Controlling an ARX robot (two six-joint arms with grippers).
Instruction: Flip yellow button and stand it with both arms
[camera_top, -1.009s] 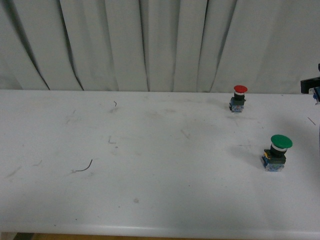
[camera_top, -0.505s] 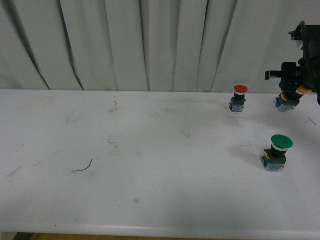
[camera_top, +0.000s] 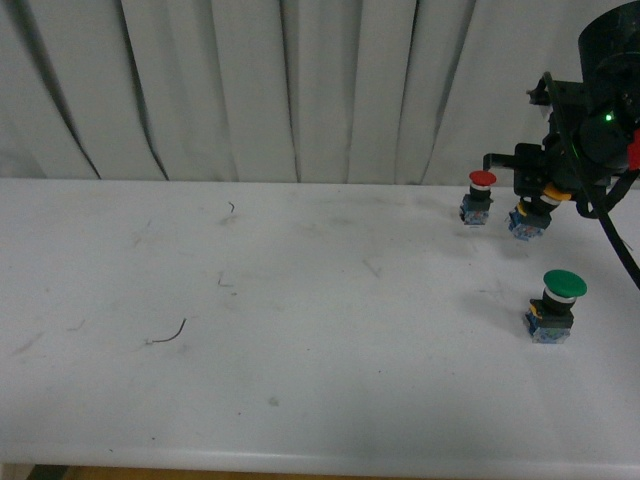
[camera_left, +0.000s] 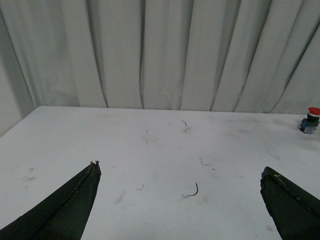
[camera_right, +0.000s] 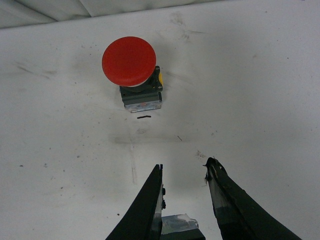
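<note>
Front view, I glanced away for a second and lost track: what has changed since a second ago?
The right tool came in from the right edge carrying the yellow button, which is tilted. It has moved left and is now just right of the red button. Whether the yellow button touches the table cannot be told. The red button and the green button stayed where they were.

Right arm (camera_top: 598, 128) raised, jaws clamped, left jaws wide

The left gripper (camera_left: 180, 166) hung over the white table (camera_left: 100, 130), its two dark fingers (camera_left: 70, 210) spread wide. A red button (camera_left: 310, 120) stood far off by the pleated curtain (camera_left: 150, 50); a curled wire (camera_left: 192, 191) lay nearer.
</note>
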